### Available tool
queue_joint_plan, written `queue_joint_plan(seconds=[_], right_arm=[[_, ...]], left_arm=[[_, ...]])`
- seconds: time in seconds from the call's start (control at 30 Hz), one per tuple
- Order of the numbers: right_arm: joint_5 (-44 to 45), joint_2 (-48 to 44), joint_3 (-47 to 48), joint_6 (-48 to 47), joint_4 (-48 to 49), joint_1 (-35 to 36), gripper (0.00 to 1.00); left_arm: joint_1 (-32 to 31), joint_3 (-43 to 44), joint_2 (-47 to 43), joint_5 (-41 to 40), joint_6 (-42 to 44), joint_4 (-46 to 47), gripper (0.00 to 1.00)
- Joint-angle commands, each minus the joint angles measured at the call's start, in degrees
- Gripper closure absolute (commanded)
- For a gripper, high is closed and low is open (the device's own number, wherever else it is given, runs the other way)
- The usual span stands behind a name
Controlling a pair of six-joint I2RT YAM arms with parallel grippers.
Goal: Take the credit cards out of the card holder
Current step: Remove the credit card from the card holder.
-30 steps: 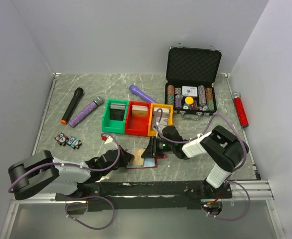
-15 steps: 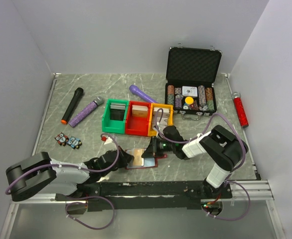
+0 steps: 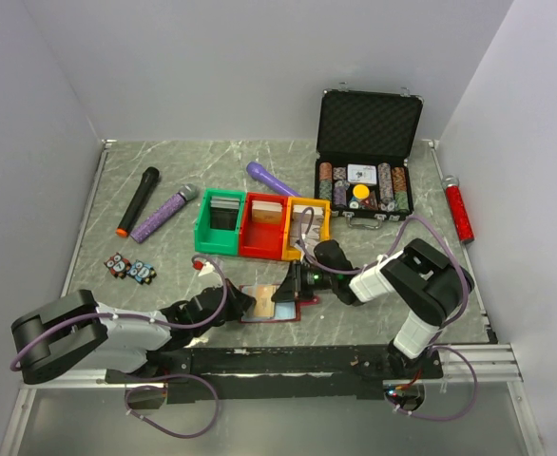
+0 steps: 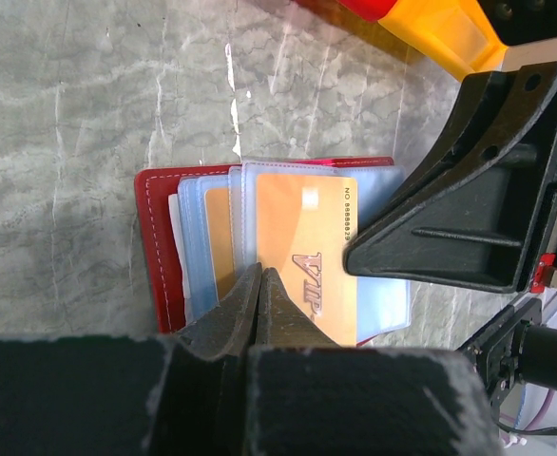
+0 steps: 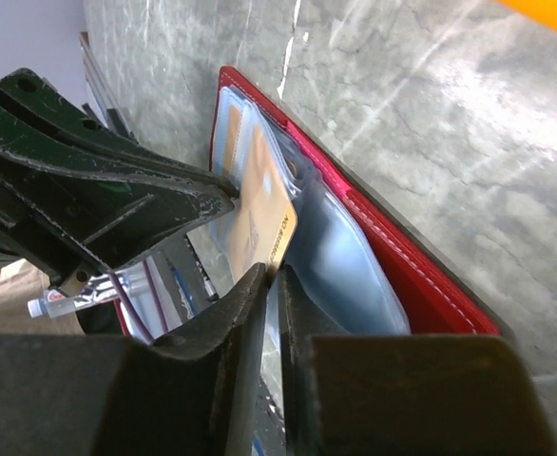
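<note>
right wrist view: right gripper [image 5: 274, 274] pinches the long edge of an orange card [image 5: 259, 195] jutting from the card holder [image 5: 383, 237] on the table [image 5: 450, 114]; left gripper [image 4: 261, 277], pressed together, pins the opposite side; card's long axis lies crosswise between them

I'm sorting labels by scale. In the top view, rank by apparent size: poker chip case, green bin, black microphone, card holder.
1. poker chip case
2. green bin
3. black microphone and card holder: no clear order. The microphone is longer but thin, and the card holder is partly covered.
</note>
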Motion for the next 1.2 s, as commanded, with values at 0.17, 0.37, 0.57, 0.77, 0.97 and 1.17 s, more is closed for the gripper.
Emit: queue_joint_plan(seconds=[0.17, 0.37, 0.57, 0.77, 0.97, 1.17], right_arm=[[-2.1, -0.2, -1.6, 0.0, 6.1, -1.3, 1.00], [-2.3, -1.8, -2.6, -0.5, 5.9, -2.3, 1.00], [-2.8, -4.8, -3.5, -2.7, 2.4, -3.7, 1.00], [-3.2, -8.3, -3.7, -5.5, -2.0, -4.9, 1.00], [-1.9, -14.0, -2.6, -10.4, -11.4, -5.1, 1.00], [0.6, -20.8, -1.0, -15.1, -21.1, -5.3, 1.00]], left_arm=[[-0.4, -0.2, 2.8, 0.3, 0.0, -8.4, 0.99], [-0.4, 0.1, 2.5, -0.4, -0.4, -9.7, 0.99], [-0.4, -0.6, 0.6, -1.4, -1.5, -10.9, 0.99], [-0.3, -1.7, -3.1, -2.5, -2.0, -12.3, 0.99], [-0.4, -1.7, -5.4, -3.2, -1.6, -14.1, 0.99], [-0.4, -1.0, -8.3, -4.0, -0.8, -15.9, 0.94]])
